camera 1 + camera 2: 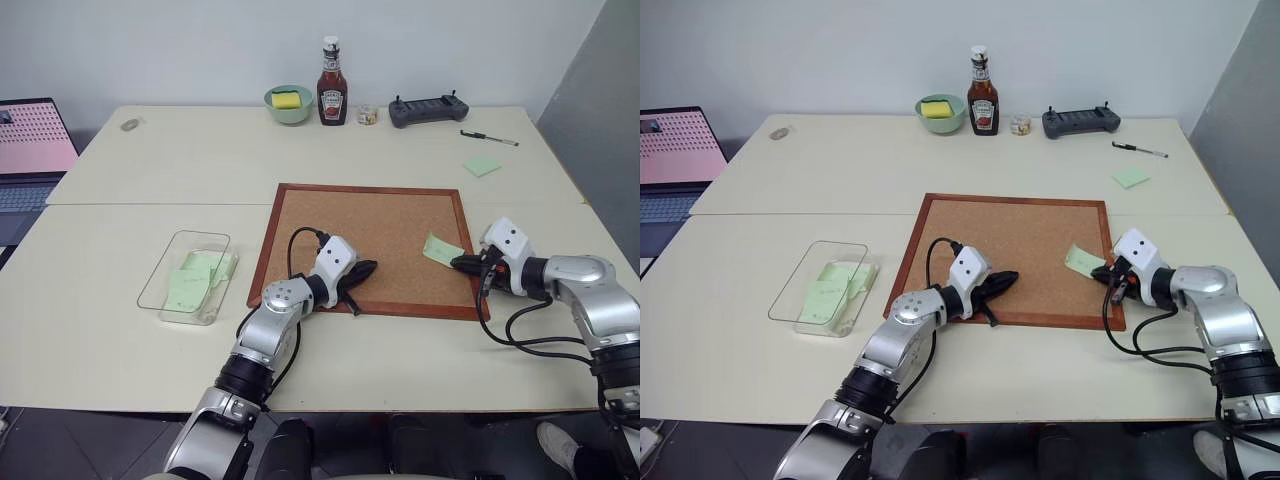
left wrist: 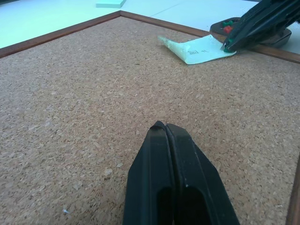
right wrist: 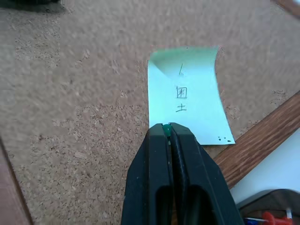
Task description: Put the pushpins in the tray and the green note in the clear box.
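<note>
The green note (image 1: pixel 441 249) lies on the cork board (image 1: pixel 380 225) near its right edge, one corner curled up, with writing on it (image 3: pixel 182 96). My right gripper (image 3: pixel 167 127) is shut at the note's near edge, with the small green head of a pushpin (image 2: pixel 226 47) pinched between its tips. Just behind that gripper, off the board's frame, sits the dark tray (image 2: pixel 276 37) holding red and green pushpins (image 2: pixel 227 26). My left gripper (image 1: pixel 365 268) rests shut and empty on the board's lower middle. The clear box (image 1: pixel 160 272) stands left of the board with pale-green slips inside.
Along the table's far edge stand a green bowl (image 1: pixel 288 103) with a sponge, a ketchup bottle (image 1: pixel 332 85), a small jar (image 1: pixel 368 115) and a black controller (image 1: pixel 428 109). A pen (image 1: pixel 489 138) and a green sticky pad (image 1: pixel 481 165) lie far right. A laptop (image 1: pixel 30 150) sits at the left.
</note>
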Tool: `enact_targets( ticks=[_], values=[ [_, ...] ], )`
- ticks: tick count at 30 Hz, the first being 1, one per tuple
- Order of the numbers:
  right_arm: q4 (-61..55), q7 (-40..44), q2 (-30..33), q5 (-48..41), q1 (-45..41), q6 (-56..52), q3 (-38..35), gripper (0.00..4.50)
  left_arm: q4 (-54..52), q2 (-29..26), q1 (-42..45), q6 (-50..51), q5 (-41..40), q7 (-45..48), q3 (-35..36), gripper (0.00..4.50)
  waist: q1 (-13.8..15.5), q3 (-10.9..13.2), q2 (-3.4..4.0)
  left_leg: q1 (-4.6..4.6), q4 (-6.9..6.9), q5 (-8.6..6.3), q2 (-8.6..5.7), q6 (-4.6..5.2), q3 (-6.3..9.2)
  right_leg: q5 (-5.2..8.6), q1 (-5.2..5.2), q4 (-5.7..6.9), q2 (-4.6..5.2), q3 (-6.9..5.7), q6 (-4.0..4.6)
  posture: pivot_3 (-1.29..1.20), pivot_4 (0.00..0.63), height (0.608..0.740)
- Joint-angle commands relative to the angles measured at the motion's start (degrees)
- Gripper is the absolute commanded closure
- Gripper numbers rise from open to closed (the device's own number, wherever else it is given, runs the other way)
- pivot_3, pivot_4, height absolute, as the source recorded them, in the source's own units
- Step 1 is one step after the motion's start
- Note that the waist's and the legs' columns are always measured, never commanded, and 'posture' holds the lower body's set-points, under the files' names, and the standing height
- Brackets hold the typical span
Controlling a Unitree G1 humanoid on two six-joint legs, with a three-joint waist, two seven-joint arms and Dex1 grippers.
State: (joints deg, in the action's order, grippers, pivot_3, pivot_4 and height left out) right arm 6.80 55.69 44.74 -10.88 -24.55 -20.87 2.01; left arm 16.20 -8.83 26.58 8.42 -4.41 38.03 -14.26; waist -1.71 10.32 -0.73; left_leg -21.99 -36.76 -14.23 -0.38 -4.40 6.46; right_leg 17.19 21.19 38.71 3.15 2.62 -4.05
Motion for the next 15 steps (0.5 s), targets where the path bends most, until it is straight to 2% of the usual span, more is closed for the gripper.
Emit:
enact_targets(
  ticks=[1,10,15],
  values=[
    [-5.4,1.1,1.5,-2.3,-1.5,-1.2,-2.8,4.48,1.3,-0.2,-1.1,1.1,0.5,-0.7,0.3,4.50,0.0,0.0,0.00,0.01,0.00,0.00,0.01,0.00,0.00,0.00,-0.01,0.00,0.00,-0.01,0.00,0.00,0.150,0.740],
    [-6.9,0.0,0.0,-2.4,-2.4,-1.3,-2.0,4.48,-0.9,1.1,-0.3,3.7,-2.4,-0.9,2.4,4.50,0.0,0.0,-0.01,0.01,0.00,0.00,0.00,0.00,0.01,0.00,-0.02,-0.02,0.00,-0.01,0.00,0.00,0.150,0.740],
    [-6.7,-0.8,-1.7,-2.0,-2.8,-0.9,-1.5,4.50,-8.9,1.1,-0.6,11.1,-7.0,-0.9,5.4,3.64,-0.2,0.1,-0.11,-0.07,0.01,0.00,0.02,0.00,0.01,0.00,0.10,0.00,-0.01,-0.01,0.00,0.00,0.150,0.740]
  ],
)
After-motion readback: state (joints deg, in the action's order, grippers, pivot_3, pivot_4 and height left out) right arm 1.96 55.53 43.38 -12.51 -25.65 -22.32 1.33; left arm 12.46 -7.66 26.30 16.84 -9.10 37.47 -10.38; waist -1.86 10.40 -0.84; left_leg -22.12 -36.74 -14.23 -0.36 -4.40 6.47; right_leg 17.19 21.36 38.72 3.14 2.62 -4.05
